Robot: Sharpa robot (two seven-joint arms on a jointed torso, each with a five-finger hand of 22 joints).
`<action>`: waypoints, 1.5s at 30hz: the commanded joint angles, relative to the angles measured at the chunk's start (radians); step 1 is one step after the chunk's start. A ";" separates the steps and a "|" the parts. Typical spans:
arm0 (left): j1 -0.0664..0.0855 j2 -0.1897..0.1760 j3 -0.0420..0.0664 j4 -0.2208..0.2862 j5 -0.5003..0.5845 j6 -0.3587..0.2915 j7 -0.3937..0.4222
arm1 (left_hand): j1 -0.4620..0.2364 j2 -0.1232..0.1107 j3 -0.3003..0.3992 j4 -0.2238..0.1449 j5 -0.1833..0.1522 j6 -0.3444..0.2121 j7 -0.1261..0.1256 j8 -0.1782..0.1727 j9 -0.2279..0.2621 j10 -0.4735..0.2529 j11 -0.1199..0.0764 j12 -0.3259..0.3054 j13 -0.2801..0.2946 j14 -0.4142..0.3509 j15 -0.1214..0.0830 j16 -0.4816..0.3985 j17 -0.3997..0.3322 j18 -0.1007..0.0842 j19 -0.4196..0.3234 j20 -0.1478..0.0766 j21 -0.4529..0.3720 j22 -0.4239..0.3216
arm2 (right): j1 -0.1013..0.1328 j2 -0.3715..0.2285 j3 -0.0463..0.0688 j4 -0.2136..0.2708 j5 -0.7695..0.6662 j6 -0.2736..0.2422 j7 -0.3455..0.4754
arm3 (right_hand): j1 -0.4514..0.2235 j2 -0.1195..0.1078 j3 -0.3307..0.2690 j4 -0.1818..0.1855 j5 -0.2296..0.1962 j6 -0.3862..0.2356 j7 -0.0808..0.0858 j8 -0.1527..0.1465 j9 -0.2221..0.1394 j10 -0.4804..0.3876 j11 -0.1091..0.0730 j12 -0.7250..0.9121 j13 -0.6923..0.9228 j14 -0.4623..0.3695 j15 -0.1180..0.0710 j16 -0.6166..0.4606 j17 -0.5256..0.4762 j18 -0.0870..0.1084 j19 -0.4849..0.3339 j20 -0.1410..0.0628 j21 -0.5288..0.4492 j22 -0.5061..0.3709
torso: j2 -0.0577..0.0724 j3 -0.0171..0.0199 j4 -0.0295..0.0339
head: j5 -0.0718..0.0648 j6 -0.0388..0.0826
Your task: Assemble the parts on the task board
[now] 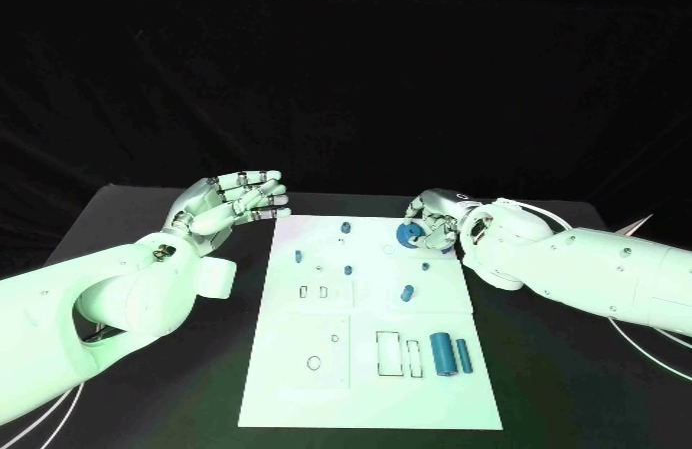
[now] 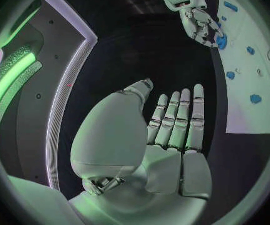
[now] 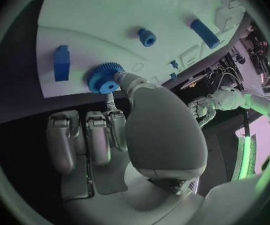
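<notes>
The white task board lies in the middle of the black table. My right hand is at the board's far right edge and pinches a blue gear between thumb and a finger. In the right wrist view the gear sits at the tip of that hand, just over the board's edge. My left hand hovers beyond the board's far left corner, fingers straight and apart, holding nothing. The left wrist view shows the same flat, empty hand and, farther off, the right hand with the gear.
Several small blue pegs stand on the board's far half, among them one near the far edge and one at mid board. Two blue cylinders lie side by side near the front right, beside outlined slots.
</notes>
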 commanded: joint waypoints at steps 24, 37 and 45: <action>0.001 0.013 0.001 -0.001 -0.003 0.020 0.002 | -0.005 -0.003 0.001 0.001 -0.007 -0.005 0.074 -0.004 -0.001 -0.001 0.005 -0.007 0.000 -0.007 0.002 -0.004 0.002 0.010 -0.007 0.003 0.007 0.002 | 0.011 0.123 -0.004 0.111 -0.228 -0.154 -0.044 | -0.031 -0.004 0.033 -0.017 -0.010 0.059 -0.026 0.008 0.011 0.020 -0.013 0.010 0.164 0.104 -0.013 0.006 0.262 -0.020 0.105 -0.012 0.007 0.263 | 0.000 -0.0033 0.0051 | -0.005 0.009; 0.001 0.015 0.001 0.001 -0.003 0.018 0.000 | -0.005 -0.003 0.001 0.001 -0.007 -0.005 0.074 -0.004 -0.001 -0.001 0.005 -0.007 0.000 -0.007 0.002 -0.004 0.002 0.010 -0.007 0.003 0.007 0.002 | -0.017 0.209 -0.011 0.029 -0.227 -0.131 -0.049 | -0.036 -0.005 0.035 -0.018 -0.011 0.058 -0.026 0.007 0.010 0.021 -0.013 0.010 0.164 0.104 -0.013 0.006 0.262 -0.020 0.105 -0.012 0.007 0.263 | 0.001 -0.0017 0.0039 | 0.003 0.002; 0.001 0.014 0.001 0.000 -0.003 0.017 0.000 | -0.005 -0.003 0.001 0.001 -0.007 -0.005 0.074 -0.004 -0.001 -0.001 0.005 -0.007 0.000 -0.007 0.002 -0.004 0.002 0.010 -0.007 0.003 0.007 0.002 | -0.030 0.232 -0.013 -0.007 -0.223 -0.116 -0.050 | -0.042 -0.006 0.038 -0.018 -0.014 0.057 -0.026 0.005 0.010 0.022 -0.013 0.011 0.166 0.104 -0.013 0.005 0.260 -0.020 0.105 -0.013 0.007 0.263 | 0.001 0.0005 0.0021 | 0.007 -0.003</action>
